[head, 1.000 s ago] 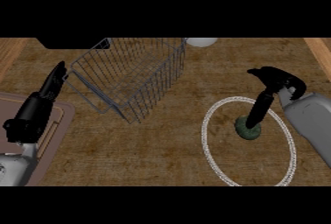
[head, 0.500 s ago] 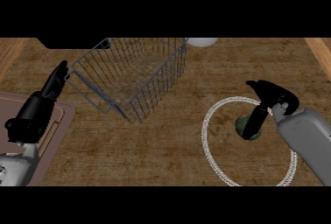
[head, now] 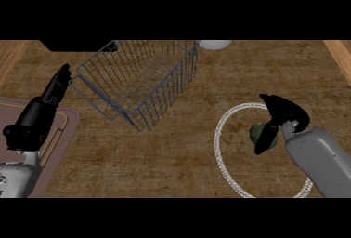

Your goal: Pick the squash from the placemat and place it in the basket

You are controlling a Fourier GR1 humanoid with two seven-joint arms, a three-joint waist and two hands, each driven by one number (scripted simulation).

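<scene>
A dark green squash (head: pixel 257 132) lies on the round brown placemat with a white rim (head: pixel 219 139) at the right. My right hand (head: pixel 282 114) is over the squash, its fingers (head: pixel 264 143) curled down round the squash's right side and hiding part of it. The wire basket (head: pixel 137 79) stands tilted at the upper middle, apart from the mat. My left hand (head: pixel 53 90) rests open at the far left, fingers up, beside the basket's left edge.
A white round object (head: pixel 214 44) sits at the back edge behind the basket, and a dark object (head: pixel 75 45) is at the back left. A pinkish-brown board (head: pixel 65 135) lies under my left forearm. Bare wooden counter lies between basket and mat.
My right forearm has moved toward the lower left and the hand has turned, its fingers bending round the squash. The squash has barely shifted. The left hand has not moved.
</scene>
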